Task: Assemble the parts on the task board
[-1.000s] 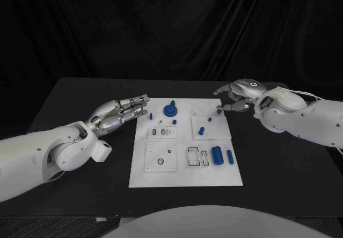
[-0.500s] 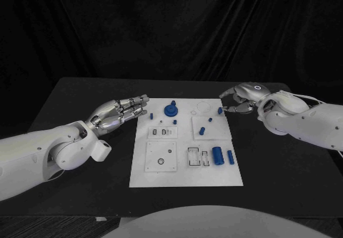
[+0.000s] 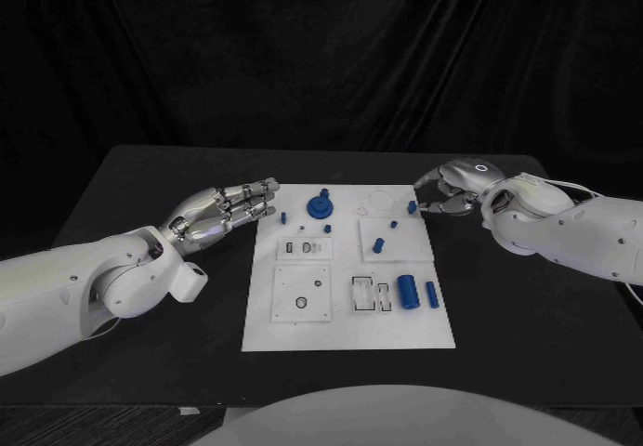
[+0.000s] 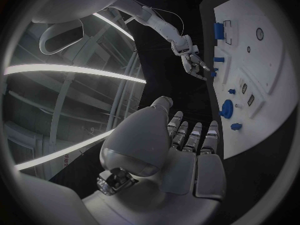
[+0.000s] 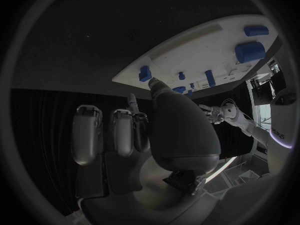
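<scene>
Our right hand (image 3: 449, 190) hovers at the far right corner of the task board (image 3: 348, 330), fingers curled in narrow just beside the small blue part (image 3: 412, 209) there; we cannot tell whether they grip it. Our left hand (image 3: 221, 212) waits flat and open beside the board's left edge, near the blue knob (image 3: 321, 205), likely ready to steady it on the worktop (image 3: 148, 177).
</scene>
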`<action>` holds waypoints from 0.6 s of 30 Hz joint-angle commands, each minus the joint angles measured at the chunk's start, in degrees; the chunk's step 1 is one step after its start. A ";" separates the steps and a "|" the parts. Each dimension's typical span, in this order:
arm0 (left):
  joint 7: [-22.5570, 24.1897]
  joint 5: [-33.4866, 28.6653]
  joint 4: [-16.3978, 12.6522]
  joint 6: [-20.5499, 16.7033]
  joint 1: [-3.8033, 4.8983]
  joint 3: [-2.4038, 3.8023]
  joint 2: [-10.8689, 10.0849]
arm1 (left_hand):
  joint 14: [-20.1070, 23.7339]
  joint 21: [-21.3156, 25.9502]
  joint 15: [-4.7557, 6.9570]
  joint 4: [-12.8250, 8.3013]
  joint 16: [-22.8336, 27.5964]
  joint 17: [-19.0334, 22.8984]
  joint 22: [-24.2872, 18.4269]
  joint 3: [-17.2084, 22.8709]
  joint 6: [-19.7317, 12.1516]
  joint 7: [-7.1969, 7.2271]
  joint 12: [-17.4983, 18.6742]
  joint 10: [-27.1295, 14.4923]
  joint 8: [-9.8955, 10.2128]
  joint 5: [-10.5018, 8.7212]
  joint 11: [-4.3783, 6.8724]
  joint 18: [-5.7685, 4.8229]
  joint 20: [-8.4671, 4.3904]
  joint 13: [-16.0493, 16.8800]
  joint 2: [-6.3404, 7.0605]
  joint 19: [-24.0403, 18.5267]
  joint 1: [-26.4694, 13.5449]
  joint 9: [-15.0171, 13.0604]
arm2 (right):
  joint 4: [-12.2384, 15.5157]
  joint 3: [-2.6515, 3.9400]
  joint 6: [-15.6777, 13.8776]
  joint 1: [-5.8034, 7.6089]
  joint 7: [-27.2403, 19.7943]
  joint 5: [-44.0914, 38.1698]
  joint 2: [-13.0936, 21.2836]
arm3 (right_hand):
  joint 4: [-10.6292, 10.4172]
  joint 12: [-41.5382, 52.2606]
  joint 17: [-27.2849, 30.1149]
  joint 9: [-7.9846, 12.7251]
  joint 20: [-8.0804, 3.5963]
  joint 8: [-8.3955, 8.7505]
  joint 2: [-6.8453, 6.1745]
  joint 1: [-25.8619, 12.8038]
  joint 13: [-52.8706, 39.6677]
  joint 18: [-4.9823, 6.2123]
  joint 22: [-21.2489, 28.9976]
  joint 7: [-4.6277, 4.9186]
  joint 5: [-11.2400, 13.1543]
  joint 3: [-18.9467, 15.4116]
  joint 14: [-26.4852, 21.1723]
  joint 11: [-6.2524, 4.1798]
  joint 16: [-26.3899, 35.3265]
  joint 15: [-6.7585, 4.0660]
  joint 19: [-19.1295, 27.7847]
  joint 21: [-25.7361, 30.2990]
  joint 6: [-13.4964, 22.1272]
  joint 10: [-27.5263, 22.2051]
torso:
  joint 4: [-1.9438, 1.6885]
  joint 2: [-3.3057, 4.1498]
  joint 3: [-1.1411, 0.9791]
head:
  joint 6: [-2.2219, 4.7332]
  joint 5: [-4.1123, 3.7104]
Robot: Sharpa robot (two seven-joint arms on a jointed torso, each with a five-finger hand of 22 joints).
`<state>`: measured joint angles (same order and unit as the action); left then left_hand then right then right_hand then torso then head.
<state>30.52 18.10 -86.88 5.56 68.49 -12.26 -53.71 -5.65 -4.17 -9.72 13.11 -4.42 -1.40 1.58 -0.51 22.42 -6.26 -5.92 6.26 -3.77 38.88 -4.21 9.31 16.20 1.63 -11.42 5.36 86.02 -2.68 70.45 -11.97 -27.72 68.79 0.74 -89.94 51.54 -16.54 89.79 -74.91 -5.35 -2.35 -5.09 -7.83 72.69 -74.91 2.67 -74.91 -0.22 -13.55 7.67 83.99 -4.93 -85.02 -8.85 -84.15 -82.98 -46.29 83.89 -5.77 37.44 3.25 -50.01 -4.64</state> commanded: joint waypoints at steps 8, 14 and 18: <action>0.64 -0.06 0.10 0.92 -0.12 0.06 0.19 | 0.46 0.33 -0.16 -0.06 0.00 0.01 -0.10 0.53 -0.75 0.01 0.26 -0.45 0.12 0.11 -0.18 0.96 -0.07 -0.06 0.54 -0.35 0.12 0.09 | -0.32 0.02 1.15 -0.25 1.86 -0.16 -0.60 | -0.16 0.21 -8.21 -0.26 0.52 -0.60 -0.91 -0.43 -15.09 -0.81 -12.62 0.41 2.76 -0.74 4.90 0.58 -0.38 0.50 -3.05 -0.07 -0.49 6.11 | -0.01 0.03 -0.02 | 0.01 -0.05; 0.60 -0.06 0.13 0.99 -0.13 0.06 0.20 | 0.47 0.32 -0.18 -0.11 0.01 0.01 -0.10 0.63 -1.01 0.04 0.31 -0.52 0.19 0.09 -0.15 0.95 -0.07 -0.07 0.58 -0.33 0.08 0.13 | -0.39 0.02 1.47 -0.30 2.03 -0.16 -0.90 | -0.12 0.21 -8.24 -0.35 0.56 -0.76 -0.99 -0.30 -15.09 -0.82 -12.64 0.48 3.16 -0.75 4.90 0.64 -0.42 0.54 -3.07 -0.12 -0.76 6.11 | 0.00 0.00 0.00 | 0.01 -0.04; 0.57 -0.06 0.15 1.03 -0.14 0.06 0.20 | 0.50 0.34 -0.19 -0.13 0.03 0.02 -0.11 0.67 -1.01 0.05 0.32 -0.53 0.20 0.08 -0.14 0.95 -0.07 -0.07 0.60 -0.36 0.06 0.13 | -0.58 0.02 1.81 -0.34 2.13 -0.16 -1.12 | 0.01 0.21 -8.16 -0.62 0.67 -1.18 -0.71 0.50 -15.09 -0.82 -12.63 0.65 2.33 -0.41 4.88 0.79 -0.44 0.65 -3.06 -0.08 -1.42 6.11 | -0.01 0.01 0.01 | 0.01 -0.07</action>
<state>30.44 18.10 -86.65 5.87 68.46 -12.25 -53.62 -5.44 -4.17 -9.93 13.11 -4.42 -1.40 1.53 -0.20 21.80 -6.04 -5.92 6.04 -3.77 38.88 -4.42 9.31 16.20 1.62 -11.42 5.36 86.02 -2.60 69.96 -11.97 -26.71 68.60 1.49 -89.94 50.44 -16.59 89.80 -74.91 -5.93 -2.14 -5.98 -8.59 72.55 -74.90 2.67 -74.90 0.39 -11.07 7.28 83.94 -4.52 -85.23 -8.47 -83.93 -82.98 -47.31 83.89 -5.77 37.45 3.24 -50.01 -4.69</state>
